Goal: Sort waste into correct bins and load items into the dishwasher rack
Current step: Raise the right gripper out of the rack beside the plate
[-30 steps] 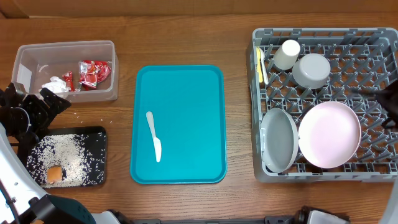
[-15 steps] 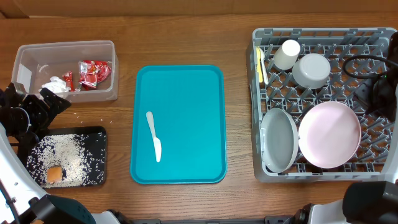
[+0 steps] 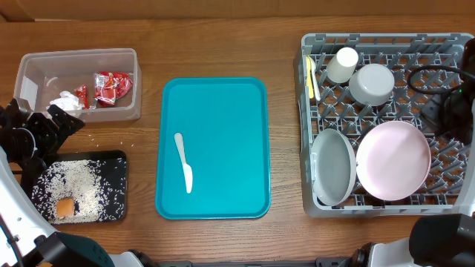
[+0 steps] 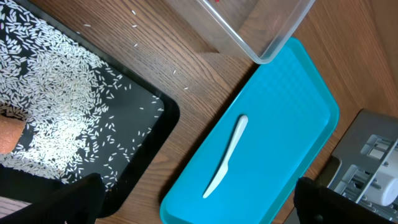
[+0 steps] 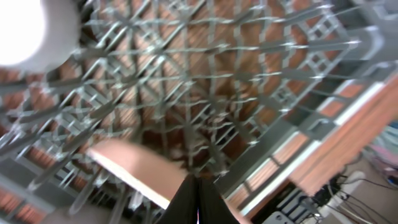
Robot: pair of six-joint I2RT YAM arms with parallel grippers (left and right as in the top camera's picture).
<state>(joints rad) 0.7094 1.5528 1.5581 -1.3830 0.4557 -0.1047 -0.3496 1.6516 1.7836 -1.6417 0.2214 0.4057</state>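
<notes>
The grey dishwasher rack point(image 3: 386, 44) on the right holds a white cup point(image 3: 343, 64), a white bowl point(image 3: 371, 83), a white plate point(image 3: 333, 166), a pinkish plate point(image 3: 392, 159) and yellow cutlery point(image 3: 309, 74). A white plastic knife point(image 3: 183, 162) lies on the teal tray point(image 3: 215, 111). It also shows in the left wrist view point(image 4: 227, 155). The clear tub point(image 3: 44, 63) holds red wrappers point(image 3: 113, 86) and a napkin point(image 3: 67, 101). The black tray point(image 3: 117, 185) holds rice point(image 3: 78, 185) and an orange cube point(image 3: 65, 207). My left gripper point(image 4: 199, 211) is open and empty. My right gripper point(image 5: 199, 200) is shut and empty above the rack floor point(image 5: 186, 93), beside the pinkish plate point(image 5: 130, 167).
In the overhead view the left arm point(image 3: 33, 133) sits at the table's left edge between tub and black tray. The right arm point(image 3: 447, 117) hangs over the rack's right side. A few rice grains point(image 4: 174, 71) lie loose on the wood.
The right arm has come in over the right side of the rack and is still moving. The left arm and all objects have not moved.
</notes>
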